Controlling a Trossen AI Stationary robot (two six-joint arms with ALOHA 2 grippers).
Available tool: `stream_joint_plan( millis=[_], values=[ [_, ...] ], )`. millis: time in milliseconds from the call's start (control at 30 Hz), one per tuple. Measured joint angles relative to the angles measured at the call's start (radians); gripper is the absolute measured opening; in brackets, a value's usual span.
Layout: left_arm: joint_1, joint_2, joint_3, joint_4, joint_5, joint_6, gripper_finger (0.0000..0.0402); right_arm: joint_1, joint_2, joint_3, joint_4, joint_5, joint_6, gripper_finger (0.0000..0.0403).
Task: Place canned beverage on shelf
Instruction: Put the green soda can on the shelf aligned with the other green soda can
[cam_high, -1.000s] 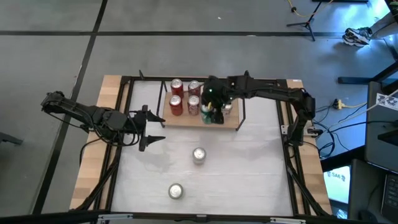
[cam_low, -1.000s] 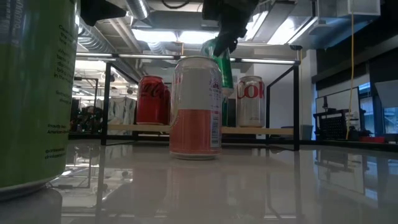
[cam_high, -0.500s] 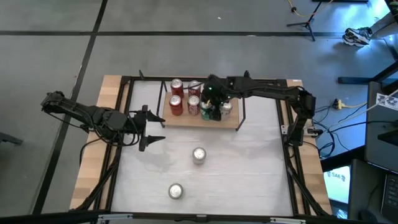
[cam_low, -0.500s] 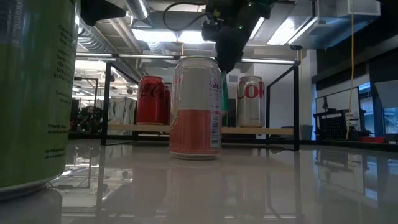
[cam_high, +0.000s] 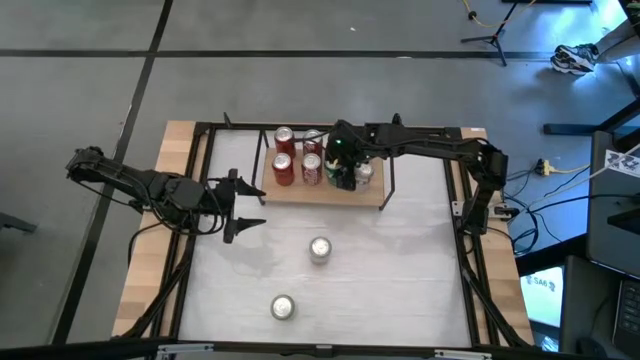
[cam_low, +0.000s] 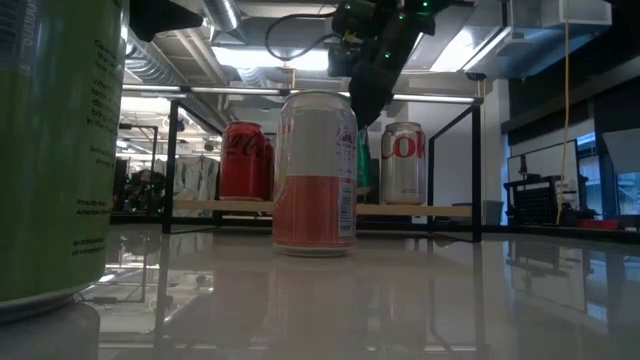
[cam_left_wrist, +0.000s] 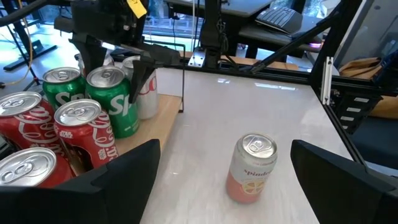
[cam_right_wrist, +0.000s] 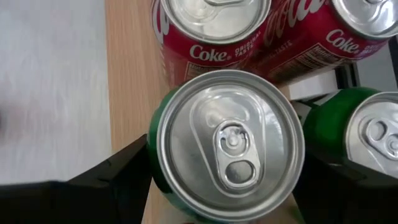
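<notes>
The shelf holds red, green and silver cans; right gripper, now lower, jaws clasping a green can; left gripper jaws spread.

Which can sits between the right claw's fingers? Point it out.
The green can at the shelf's front edge, beside another green can. The right claw straddles it from above; the red cans and the two on the table stand free.
</notes>
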Motion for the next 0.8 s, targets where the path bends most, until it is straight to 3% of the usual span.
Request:
stream_joint_plan(
  millis=[567, 800],
  values=[
    [0.0, 0.0, 0.0, 0.0, 0.0, 0.0, 0.0351, 0.002, 0.007, -0.063, 0.046, 0.008, 0.012, 0.0304],
    [0.0, 0.0, 0.0, 0.0, 0.0, 0.0, 0.0351, 0.002, 0.007, -0.064, 0.037, 0.005, 0.012, 0.0324]
  ],
)
